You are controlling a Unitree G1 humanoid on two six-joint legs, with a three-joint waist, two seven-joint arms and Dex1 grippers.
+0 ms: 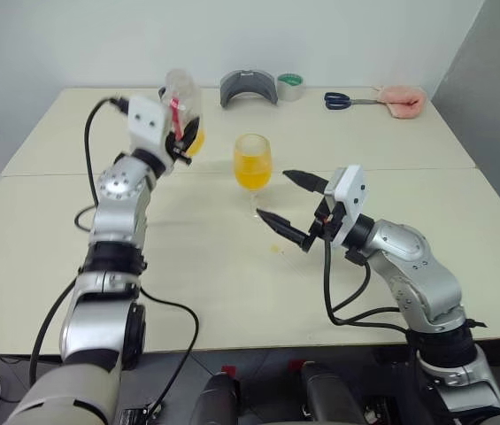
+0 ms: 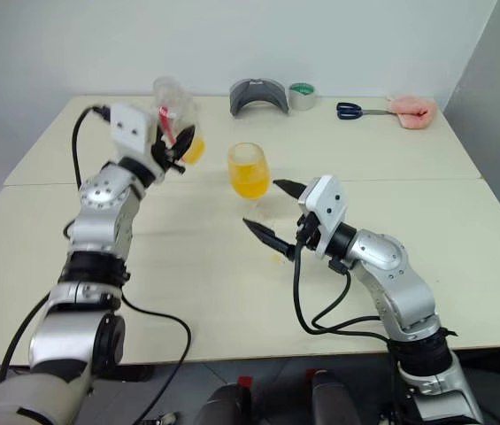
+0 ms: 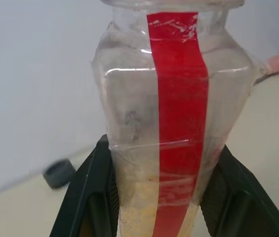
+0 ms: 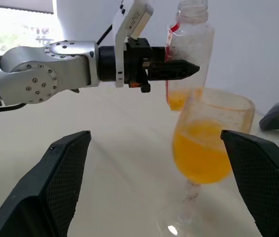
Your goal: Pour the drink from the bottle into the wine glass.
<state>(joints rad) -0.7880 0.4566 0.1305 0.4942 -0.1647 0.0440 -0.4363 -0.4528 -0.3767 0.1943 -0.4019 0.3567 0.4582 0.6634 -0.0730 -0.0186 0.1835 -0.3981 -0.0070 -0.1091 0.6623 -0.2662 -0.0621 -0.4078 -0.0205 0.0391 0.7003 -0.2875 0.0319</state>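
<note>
The left gripper (image 1: 181, 142) is clamped on the bottle (image 1: 182, 111), held nearly upright above the bench (image 1: 205, 266). Its wrist view shows a little drink (image 3: 139, 207) left low between the fingers. The right gripper (image 1: 292, 205) stands spread apart; its wrist view shows the wine glass (image 4: 206, 148), half full, just ahead between the fingers.

Beige table (image 1: 426, 257): wine glass (image 1: 252, 165), scissors (image 1: 339, 100), tape roll (image 1: 290, 86), perhaps cloth (image 1: 402, 100)

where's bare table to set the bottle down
Free: the wide tabletop left of the stemmed clear wine glass, and the right side below the blue-handled scissors. Crowded: around the glass by the open right gripper, and the far edge by the grey curved holder.
</note>
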